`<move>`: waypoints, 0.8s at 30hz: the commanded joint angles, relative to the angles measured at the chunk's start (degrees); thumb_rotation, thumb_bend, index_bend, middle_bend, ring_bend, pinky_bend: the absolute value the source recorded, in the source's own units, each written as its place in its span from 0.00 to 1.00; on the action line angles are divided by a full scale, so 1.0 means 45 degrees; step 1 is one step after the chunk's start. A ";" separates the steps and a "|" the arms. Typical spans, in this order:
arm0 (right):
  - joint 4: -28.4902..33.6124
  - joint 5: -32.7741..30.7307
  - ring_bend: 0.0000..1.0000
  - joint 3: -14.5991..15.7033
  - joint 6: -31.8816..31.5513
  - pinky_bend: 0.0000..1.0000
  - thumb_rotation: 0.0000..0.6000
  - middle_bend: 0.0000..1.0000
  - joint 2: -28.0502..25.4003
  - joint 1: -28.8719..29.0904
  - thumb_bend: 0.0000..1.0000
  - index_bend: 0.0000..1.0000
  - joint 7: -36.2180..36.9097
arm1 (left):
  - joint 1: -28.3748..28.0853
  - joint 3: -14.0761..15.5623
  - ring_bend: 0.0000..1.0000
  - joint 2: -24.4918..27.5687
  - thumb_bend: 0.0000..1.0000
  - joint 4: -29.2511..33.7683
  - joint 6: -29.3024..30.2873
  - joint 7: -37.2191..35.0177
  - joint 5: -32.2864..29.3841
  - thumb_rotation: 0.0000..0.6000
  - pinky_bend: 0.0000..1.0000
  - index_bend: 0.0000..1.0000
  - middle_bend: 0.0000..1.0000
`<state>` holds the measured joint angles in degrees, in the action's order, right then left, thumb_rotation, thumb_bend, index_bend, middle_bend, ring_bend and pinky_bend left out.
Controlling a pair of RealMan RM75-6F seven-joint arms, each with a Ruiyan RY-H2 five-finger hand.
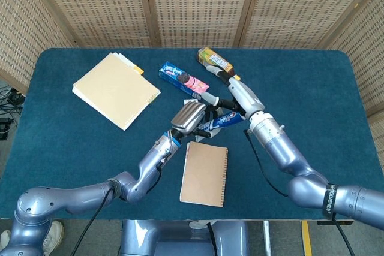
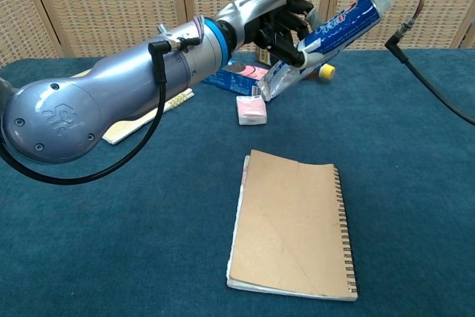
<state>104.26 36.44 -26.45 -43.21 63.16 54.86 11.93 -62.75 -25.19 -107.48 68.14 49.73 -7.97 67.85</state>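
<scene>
Left hand (image 2: 278,24) has its fingers wrapped around a blue-and-white toothpaste tube (image 2: 334,24), raised above the table, cap up-right; lettering unreadable. Right hand (image 1: 231,94) sits at the cap end; can't tell its finger state.

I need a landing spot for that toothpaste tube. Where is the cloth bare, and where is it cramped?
Bare: the table right of the bottle, and left of the spiral notebook. Cramped: around the toothpaste tube, between both hands, cookie pack and pink eraser.
</scene>
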 commanded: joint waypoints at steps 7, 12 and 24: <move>-0.0399 0.0144 0.00 0.0149 0.0214 0.00 0.00 0.00 0.0139 -0.0330 0.00 0.00 0.0494 | 0.0074 -0.0080 0.59 -0.0152 0.57 -0.0003 0.0325 -0.0595 -0.0040 1.00 0.60 0.73 0.63; -0.0486 0.0388 0.00 0.0139 0.0369 0.00 0.00 0.00 0.0115 -0.0489 0.00 0.00 0.0737 | 0.0061 -0.0041 0.59 -0.0232 0.57 -0.0018 0.0488 -0.0770 0.0074 1.00 0.60 0.74 0.63; -0.0614 0.0784 0.00 -0.0158 0.0984 0.00 0.00 0.00 -0.0089 -0.0946 0.00 0.00 0.1814 | 0.0162 0.0270 0.59 -0.0222 0.57 -0.0008 0.0871 -0.1071 0.0568 1.00 0.60 0.74 0.63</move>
<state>101.39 39.71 -26.73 -39.55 62.97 51.11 18.95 -62.05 -23.99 -108.48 68.06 53.52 -12.62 70.30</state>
